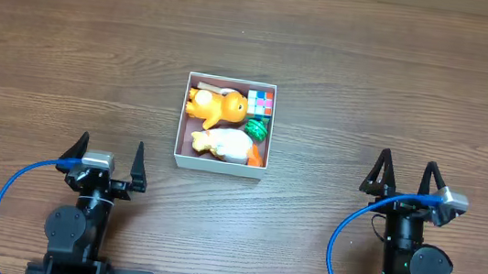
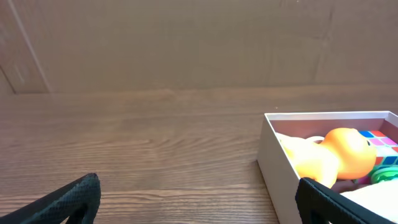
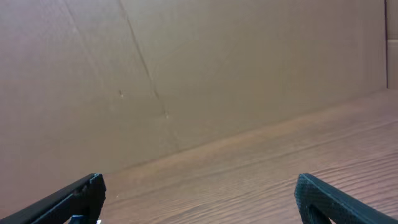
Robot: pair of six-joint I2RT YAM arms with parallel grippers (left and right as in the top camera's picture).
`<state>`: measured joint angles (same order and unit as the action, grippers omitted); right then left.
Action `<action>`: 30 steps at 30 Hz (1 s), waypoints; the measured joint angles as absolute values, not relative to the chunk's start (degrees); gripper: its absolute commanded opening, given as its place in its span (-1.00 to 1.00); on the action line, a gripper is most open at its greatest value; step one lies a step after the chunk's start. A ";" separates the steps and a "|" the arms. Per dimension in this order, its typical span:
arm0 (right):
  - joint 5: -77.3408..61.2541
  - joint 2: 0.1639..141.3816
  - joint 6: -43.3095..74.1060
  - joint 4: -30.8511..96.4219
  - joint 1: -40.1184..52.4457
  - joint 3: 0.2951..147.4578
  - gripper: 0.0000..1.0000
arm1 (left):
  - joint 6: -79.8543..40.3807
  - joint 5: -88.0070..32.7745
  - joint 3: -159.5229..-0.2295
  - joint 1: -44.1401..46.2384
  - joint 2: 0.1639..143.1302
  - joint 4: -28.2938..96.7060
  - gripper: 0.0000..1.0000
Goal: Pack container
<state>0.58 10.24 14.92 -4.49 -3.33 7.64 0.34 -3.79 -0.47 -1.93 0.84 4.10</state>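
The container [image 1: 180, 119], a shallow white-walled square box, sits at the table's middle. It holds an orange toy [image 1: 218, 105], a white toy [image 1: 223, 144], a colourful cube [image 1: 262, 101] and a green piece [image 1: 257, 130]. In the left wrist view the container [image 2: 273, 158] is at the right, with the orange toy [image 2: 345, 152] inside. My left gripper [image 1: 109, 157] is open and empty at the front left, apart from the box. My right gripper [image 1: 405, 178] is open and empty at the front right. Both grippers' fingertips show in their wrist views, the left [image 2: 199, 199] and the right [image 3: 199, 196].
A brown cardboard wall [image 3: 186, 74] stands behind the table in both wrist views. Blue cables [image 1: 1, 211] loop beside each arm base at the front edge.
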 measured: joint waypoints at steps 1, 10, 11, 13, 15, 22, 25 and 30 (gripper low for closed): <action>0.49 10.15 14.92 -4.47 -3.33 7.64 1.00 | 0.34 -3.79 -0.47 -1.93 0.84 4.10 1.00; 0.40 7.84 14.94 0.75 -3.33 6.98 1.00 | 0.34 -3.79 -0.47 -1.93 0.84 4.10 1.00; 0.40 6.90 14.92 0.78 -3.36 6.57 1.00 | 0.34 -3.79 -0.47 -1.93 0.84 4.10 1.00; 0.43 4.56 14.92 0.73 -3.33 5.06 1.00 | 0.34 -3.79 -0.47 -1.93 0.84 4.08 1.00; 0.43 2.74 14.94 0.75 -3.33 3.68 1.00 | 0.34 -3.79 -0.47 -1.93 0.84 4.12 1.00; 0.40 0.78 14.94 2.17 -3.33 1.06 1.00 | 0.34 -3.79 -0.47 -1.93 0.84 4.10 1.00; 0.36 0.73 14.68 5.13 -3.36 1.04 1.00 | 0.34 -3.79 -0.47 -1.93 0.84 4.10 1.00; 0.36 0.73 13.04 5.15 -3.33 1.04 1.00 | 0.34 -3.79 -0.47 -1.93 0.84 4.10 1.00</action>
